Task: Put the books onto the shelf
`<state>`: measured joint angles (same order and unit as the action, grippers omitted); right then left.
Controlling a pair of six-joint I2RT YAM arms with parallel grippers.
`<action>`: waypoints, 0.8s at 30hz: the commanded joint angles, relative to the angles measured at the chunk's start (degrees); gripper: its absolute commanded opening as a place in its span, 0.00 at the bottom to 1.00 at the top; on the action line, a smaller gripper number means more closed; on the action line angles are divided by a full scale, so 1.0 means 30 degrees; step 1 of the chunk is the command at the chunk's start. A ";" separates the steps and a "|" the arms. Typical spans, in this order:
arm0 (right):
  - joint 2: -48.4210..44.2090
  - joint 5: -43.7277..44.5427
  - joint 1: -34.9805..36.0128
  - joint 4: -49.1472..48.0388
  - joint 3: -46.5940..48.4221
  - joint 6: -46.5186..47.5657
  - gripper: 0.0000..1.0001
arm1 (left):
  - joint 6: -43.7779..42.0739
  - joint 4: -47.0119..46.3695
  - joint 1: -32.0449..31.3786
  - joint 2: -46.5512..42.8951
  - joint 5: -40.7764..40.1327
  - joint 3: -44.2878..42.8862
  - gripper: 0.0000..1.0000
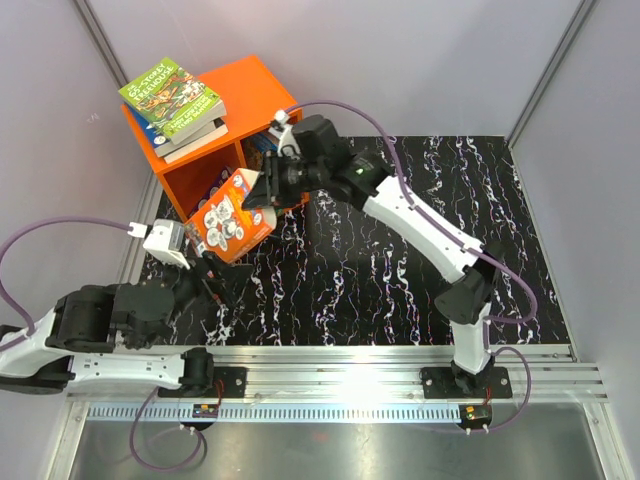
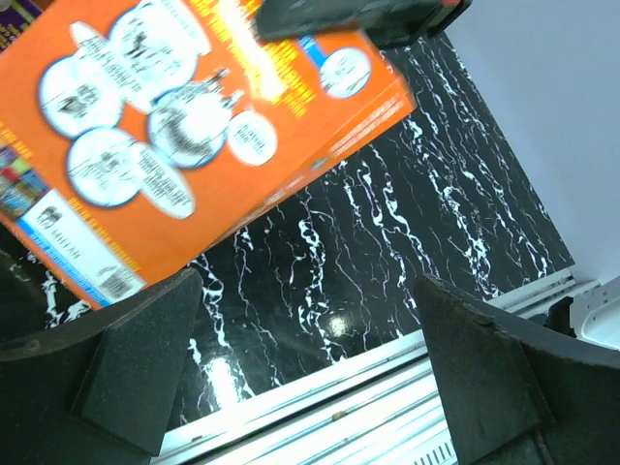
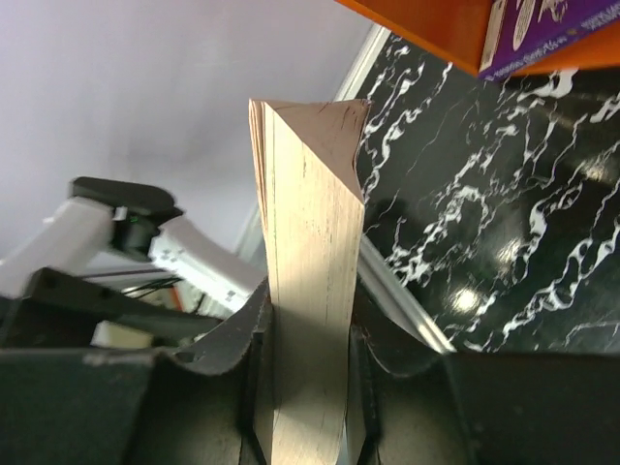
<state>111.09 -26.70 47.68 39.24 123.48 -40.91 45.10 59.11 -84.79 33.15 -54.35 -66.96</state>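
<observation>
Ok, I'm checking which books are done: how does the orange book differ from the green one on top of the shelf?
The orange book is clamped at one edge by the right gripper, in front of the shelf; the green book lies free. The orange book is tilted; the green book lies flat atop a stack. Both are cartoon-covered paperbacks.

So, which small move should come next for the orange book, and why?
Probably the right gripper should carry the orange book toward the open front of the shelf. Its jaws are shut on the book's page edge, while the left gripper stands open below it, holding nothing.
</observation>
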 commanded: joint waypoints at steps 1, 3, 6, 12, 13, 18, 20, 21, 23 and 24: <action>0.0966 0.4113 0.1009 0.0163 0.1583 0.1740 0.00 | 0.1927 0.2118 -0.0007 0.0844 -0.0018 -0.1847 0.99; 0.1231 0.5378 0.1420 -0.0305 0.1642 0.1595 0.00 | 0.2746 0.3290 -0.0036 0.1255 -0.0515 -0.2930 0.99; 0.1788 0.7722 0.1567 -0.0599 0.2022 0.1477 0.00 | 0.3159 0.4083 -0.0007 0.1256 -0.0780 -0.4074 0.99; 0.2550 1.0859 0.1684 -0.2149 0.2345 0.1359 0.00 | 0.3626 0.5986 -0.0036 0.1139 -0.0781 -0.6008 0.99; 0.2725 1.1152 0.1684 -0.2415 0.2230 0.1186 0.00 | 0.3773 0.6279 -0.0036 0.1226 -0.0723 -0.6214 0.99; 0.3078 1.1098 0.1801 -0.4377 0.1935 0.0599 0.00 | 0.4448 0.7395 -0.0007 0.1460 -0.0225 -0.6655 0.99; 0.3224 1.0717 0.1889 -0.4643 0.1994 0.0277 0.00 | 0.4710 0.7483 -0.0007 0.1549 0.0009 -0.6626 0.99; 0.3225 1.0426 0.1919 -0.4789 0.2081 0.0015 0.00 | 0.4799 0.7483 -0.0007 0.1578 0.0068 -0.6597 0.99; 0.3196 1.0335 0.2064 -0.5024 0.2082 -0.0192 0.00 | 0.5062 0.7454 -0.0007 0.1579 0.0214 -0.6364 0.99; 0.3137 1.0335 0.2094 -0.5344 0.2053 -0.0280 0.00 | 0.5151 0.7396 -0.0007 0.1607 0.0244 -0.6275 0.99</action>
<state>121.80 2.48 53.30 35.00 126.13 -39.40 58.11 77.91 -84.79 36.97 -54.00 -85.52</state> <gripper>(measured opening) 0.317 0.987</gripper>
